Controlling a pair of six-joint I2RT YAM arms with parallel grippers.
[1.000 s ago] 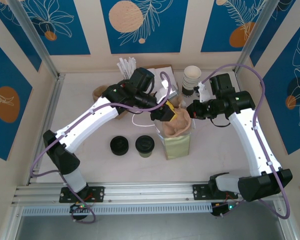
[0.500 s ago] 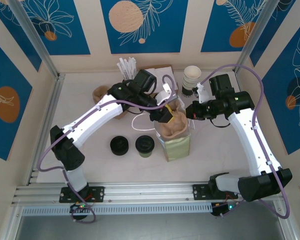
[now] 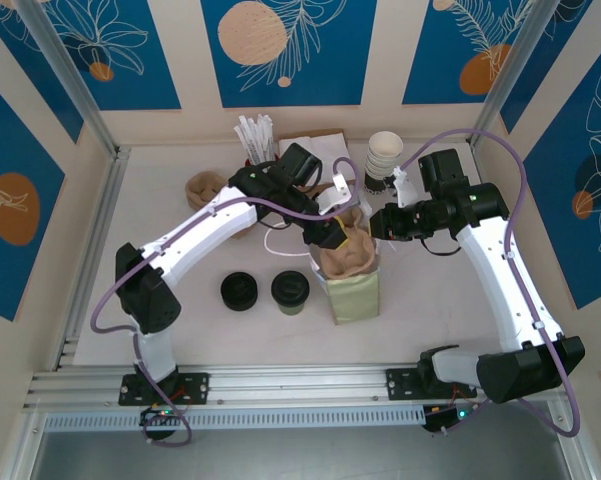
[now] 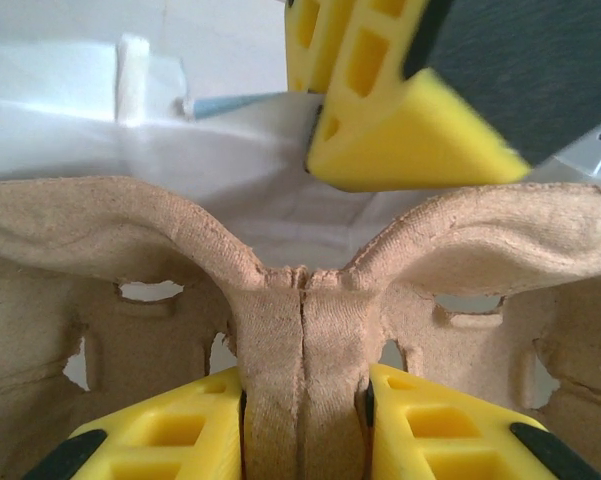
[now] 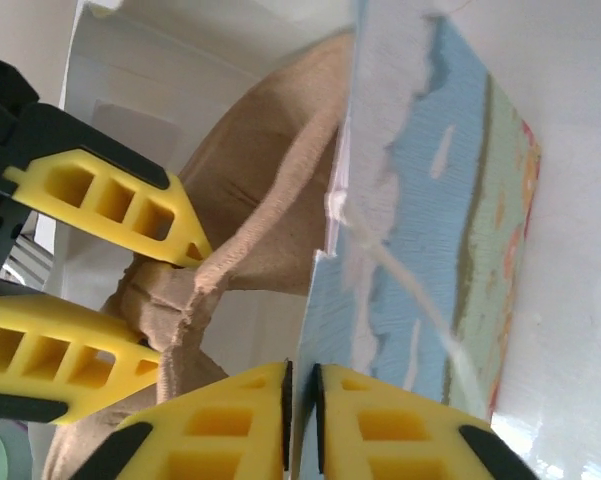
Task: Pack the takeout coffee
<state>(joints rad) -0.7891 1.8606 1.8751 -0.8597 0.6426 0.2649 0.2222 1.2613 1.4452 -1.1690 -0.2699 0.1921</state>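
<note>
The takeout coffee [image 3: 290, 291], a small olive-sided cup with a black lid, stands on the table left of the pale green paper bag [image 3: 354, 290]. A brown pulp cup carrier [image 3: 346, 256] sits in the bag's mouth. My left gripper [image 3: 330, 232] is shut on the carrier's [image 4: 130, 230] centre ridge, one yellow pad on each side of it [image 4: 305, 405]. My right gripper [image 3: 380, 222] is at the bag's right rim. Its pads [image 5: 302, 400] stand a sliver apart with the bag's wall [image 5: 430, 230] between them.
A low stack of black lids [image 3: 240, 291] lies left of the coffee. At the back are cream paper cups [image 3: 384, 155], white sticks [image 3: 252, 135], napkins [image 3: 315, 148] and another brown pulp piece [image 3: 202, 187]. Walls close off the table's sides and back.
The left arm has pushed the carrier lower into the bag, and its elbow has swung right. The right gripper's jaws have eased slightly apart on the bag's rim.
</note>
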